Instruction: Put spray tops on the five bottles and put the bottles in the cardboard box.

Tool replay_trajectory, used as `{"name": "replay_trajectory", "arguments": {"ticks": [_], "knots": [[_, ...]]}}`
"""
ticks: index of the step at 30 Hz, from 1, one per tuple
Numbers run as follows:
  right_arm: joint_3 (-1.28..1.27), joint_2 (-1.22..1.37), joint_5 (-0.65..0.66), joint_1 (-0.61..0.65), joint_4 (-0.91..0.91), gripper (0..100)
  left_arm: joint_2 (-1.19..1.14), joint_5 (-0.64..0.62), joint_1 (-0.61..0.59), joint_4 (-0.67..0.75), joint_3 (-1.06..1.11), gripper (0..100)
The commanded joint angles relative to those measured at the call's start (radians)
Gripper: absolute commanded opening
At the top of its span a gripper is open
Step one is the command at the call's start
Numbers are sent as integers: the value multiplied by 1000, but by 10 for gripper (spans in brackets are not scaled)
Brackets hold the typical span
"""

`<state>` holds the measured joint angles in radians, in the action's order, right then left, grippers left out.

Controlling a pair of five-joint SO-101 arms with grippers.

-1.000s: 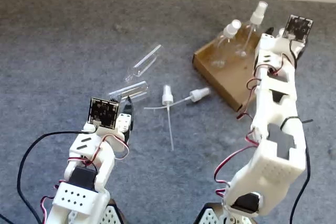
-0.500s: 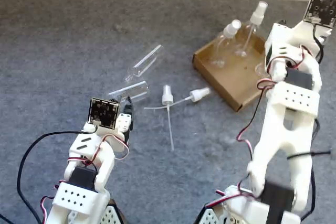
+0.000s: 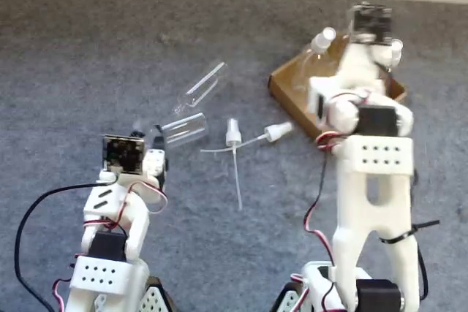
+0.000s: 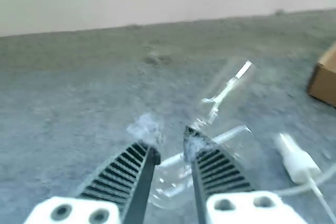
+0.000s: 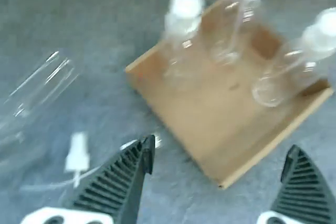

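Over the box [image 5: 210, 124], the right gripper [image 5: 220, 151] gapes wide, empty; the left gripper [image 4: 169, 145], barely parted, noses at a lying bottle [image 4: 231, 137].

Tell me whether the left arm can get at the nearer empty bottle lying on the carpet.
Probably yes. The left gripper sits right at the nearer empty bottle, fingers slightly apart, and nothing lies between them; the spray tops lie off to one side.
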<state>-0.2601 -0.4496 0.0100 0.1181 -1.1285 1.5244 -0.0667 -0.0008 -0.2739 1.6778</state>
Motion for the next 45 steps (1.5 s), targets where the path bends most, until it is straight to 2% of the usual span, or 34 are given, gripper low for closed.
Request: {"name": "replay_trajectory", "arguments": {"ticks": [1, 4, 7, 10, 16, 20, 22, 25, 29, 34, 45], "knots": [[10, -38, -2, 105, -31, 334, 13, 5, -88, 74, 25, 39], [10, -38, 37, 194, -39, 246, 13, 3, -163, 120, 25, 38], [10, -36, 222, 288, -19, 159, 13, 3, -243, 180, 25, 38], [10, -36, 419, 378, 33, 151, 13, 8, -311, 207, -4, 38], [12, 15, 609, 530, 71, 173, 13, 8, -578, 23, 7, 38], [19, 166, 666, 572, 71, 220, 13, 8, -679, -118, -4, 38], [22, 251, 684, 581, 71, 235, 13, 8, -700, -187, -1, 38], [54, 358, 802, 627, 107, 240, 13, 8, -720, -275, -1, 39], [130, 492, 936, 677, 142, 240, 13, 8, -717, -288, 10, 39], [309, 674, 1053, 680, 143, 241, 13, 8, -713, -293, 10, 39], [845, 1092, 1074, 685, 133, 242, 13, 8, -711, -296, 10, 38]]}}
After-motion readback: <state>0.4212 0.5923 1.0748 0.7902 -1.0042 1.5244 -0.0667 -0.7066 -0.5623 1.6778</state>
